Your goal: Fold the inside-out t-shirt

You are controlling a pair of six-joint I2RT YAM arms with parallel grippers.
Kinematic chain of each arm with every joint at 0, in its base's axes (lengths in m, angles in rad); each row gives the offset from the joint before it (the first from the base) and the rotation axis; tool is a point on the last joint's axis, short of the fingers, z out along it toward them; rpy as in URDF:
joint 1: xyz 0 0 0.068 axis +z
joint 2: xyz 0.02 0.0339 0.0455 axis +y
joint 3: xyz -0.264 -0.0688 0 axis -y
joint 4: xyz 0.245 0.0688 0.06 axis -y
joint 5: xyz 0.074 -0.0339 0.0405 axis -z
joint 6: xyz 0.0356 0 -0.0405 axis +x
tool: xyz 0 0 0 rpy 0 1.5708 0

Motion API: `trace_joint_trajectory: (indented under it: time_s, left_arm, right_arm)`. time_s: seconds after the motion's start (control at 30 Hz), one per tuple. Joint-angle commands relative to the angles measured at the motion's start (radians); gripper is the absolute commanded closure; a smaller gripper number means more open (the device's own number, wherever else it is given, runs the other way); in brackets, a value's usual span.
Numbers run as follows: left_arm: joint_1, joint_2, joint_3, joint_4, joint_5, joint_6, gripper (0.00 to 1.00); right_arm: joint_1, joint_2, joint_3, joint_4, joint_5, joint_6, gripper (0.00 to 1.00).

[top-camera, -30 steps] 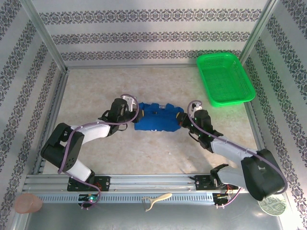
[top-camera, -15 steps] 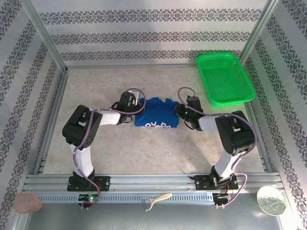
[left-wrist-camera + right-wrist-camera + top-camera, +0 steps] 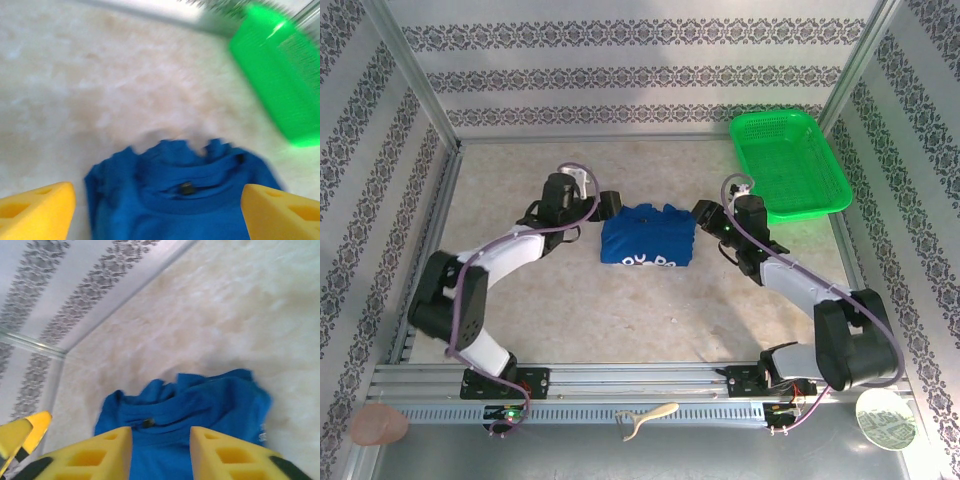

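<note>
T-shirt: the inside-out t-shirt (image 3: 648, 238), soft royal-blue cloth, rumpled rectangle, frame centre.
Grippers: left gripper (image 3: 608, 203) spread wide, right gripper (image 3: 704, 211) narrowly parted, both empty.
Room: mottled beige table (image 3: 570, 300), striped patterned walls (image 3: 620, 60).

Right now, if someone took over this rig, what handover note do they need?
Grippers: left end effector is wide open and empty, just off its side of the t-shirt. The right end effector is open by a narrower gap, also empty, just off the opposite side.
Things: the t-shirt lies mid-table as a compact blue bundle, with white lettering along its near edge.
Done: shirt looks folded down small and lies free of both arms.
Left: the far edge looks bunched, so it probably needs a tidy or one more fold.
</note>
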Motion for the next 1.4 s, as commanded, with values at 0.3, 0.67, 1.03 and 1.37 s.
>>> trace_joint_trajectory:
  time_s: [0.3,0.67,1.03,1.37]
  left_arm:
    - [-0.030,0.358,0.166,0.155,0.242,-0.176,0.13]
    - [0.047,0.517,0.266,0.300,0.264,-0.289,0.14]
    - [0.059,0.166,0.085,-0.203,0.142,-0.124,0.07]
    - [0.057,0.183,-0.018,-0.187,0.290,-0.089,0.04]
  right_arm:
    - [0.048,0.394,0.165,0.147,-0.127,0.058,0.93]
    - [-0.008,0.552,0.216,0.221,-0.166,0.078,0.79]
    - [-0.034,0.151,0.080,0.079,-0.174,0.028,0.49]
    - [-0.083,-0.195,-0.032,-0.225,-0.080,-0.075,0.26]
